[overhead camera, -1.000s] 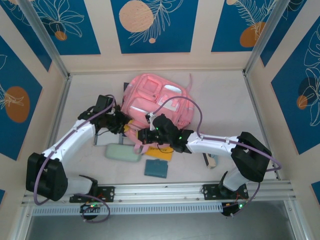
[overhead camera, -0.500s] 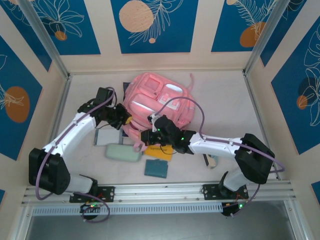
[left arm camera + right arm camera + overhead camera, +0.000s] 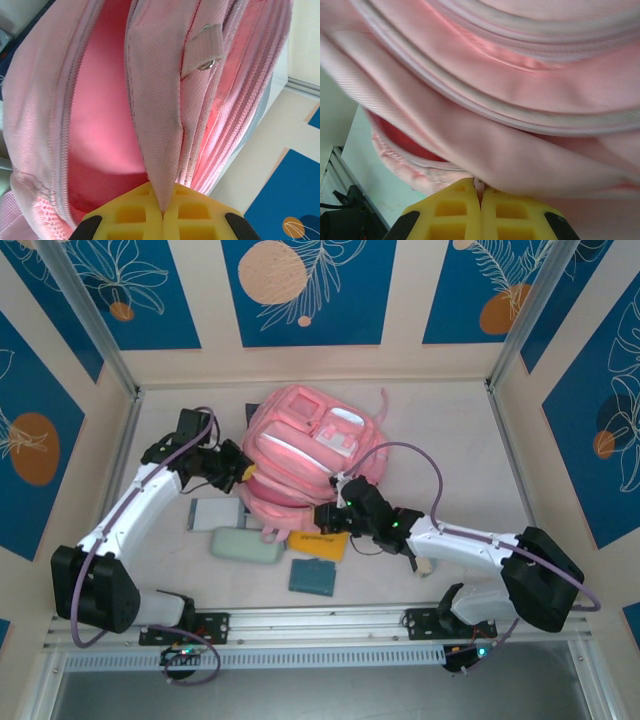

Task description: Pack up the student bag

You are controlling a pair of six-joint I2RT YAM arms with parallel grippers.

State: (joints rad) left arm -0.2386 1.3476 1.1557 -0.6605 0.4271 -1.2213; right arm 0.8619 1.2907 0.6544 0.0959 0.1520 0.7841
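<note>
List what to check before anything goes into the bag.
1. Left gripper clamped on the bag fabric: ok.
2. Right gripper clamped on the bag's zipper pull: ok.
3. Opening spread, pink lining visible in the left wrist view: ok.
4. An arm free to pick things up: not ok, both hold the bag.
5. Pouch and teal notebook lying near the bag's mouth: ok.
6. Room left inside: cannot tell.
</note>
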